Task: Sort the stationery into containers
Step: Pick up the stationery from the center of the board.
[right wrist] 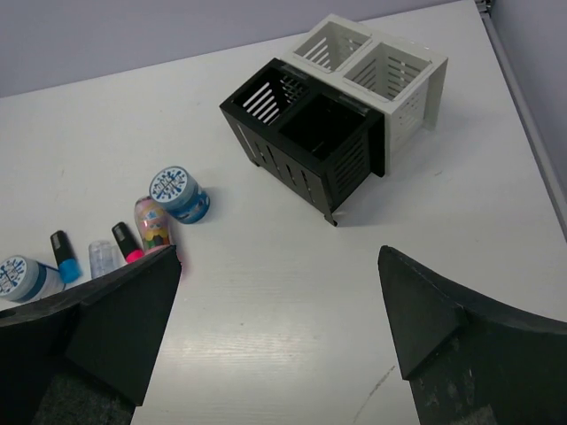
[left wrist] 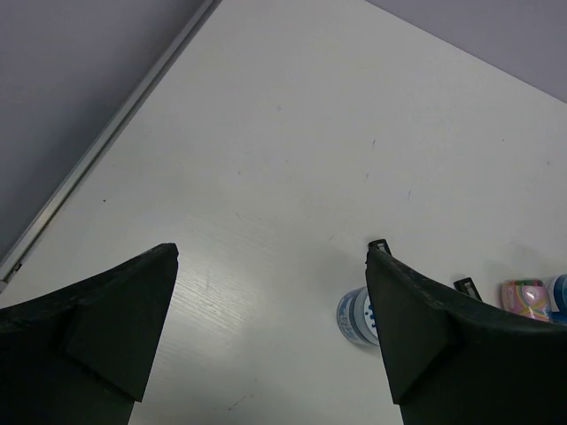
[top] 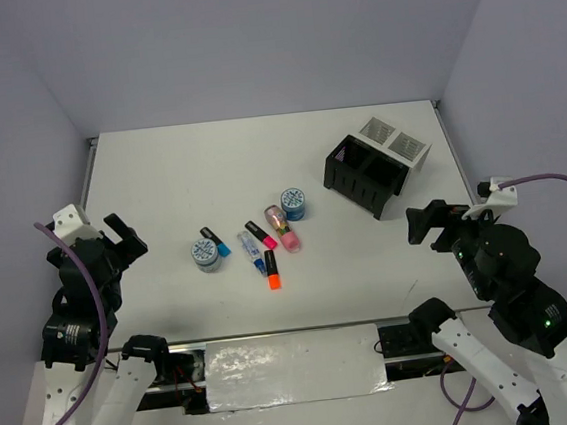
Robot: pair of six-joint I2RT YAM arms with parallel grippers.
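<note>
Both arms hang above the near side of the table [top: 159, 174] and hold nothing. The left gripper [top: 115, 239] has its jaws spread wide, and the right gripper [top: 427, 224] is released as well, its two fingers far from each other in the wrist view. All the stationery lies in one loose group in the middle of the table, between the two arms. From left to right there is the left roll [top: 205, 252], the blue highlighter [top: 215, 241] just beside it, the marker [top: 251, 248], the pink highlighter [top: 261, 234] and the orange highlighter [top: 271, 270]. Then come the pink capsule [top: 276, 216] and the right roll [top: 293, 204], which seem to touch. The pens all lie flat, with their long axis running from far-left to near-right, so I think a gripper must turn its fingers across this line to close on one. The black box [top: 364, 176] and the white box [top: 394, 143] stand side by side and touching at the far right. They are near the right gripper and well apart from the left one, and no item shows in the compartments that can be seen. The left roll is the thing nearest to the left gripper, lying to its right and a little forward. The right roll and the capsule lie to the left of the right gripper, between it and the pens. In my judgement the right arm has the shorter way to the boxes, so nothing is sorted yet and the first pick is open to either arm
</note>
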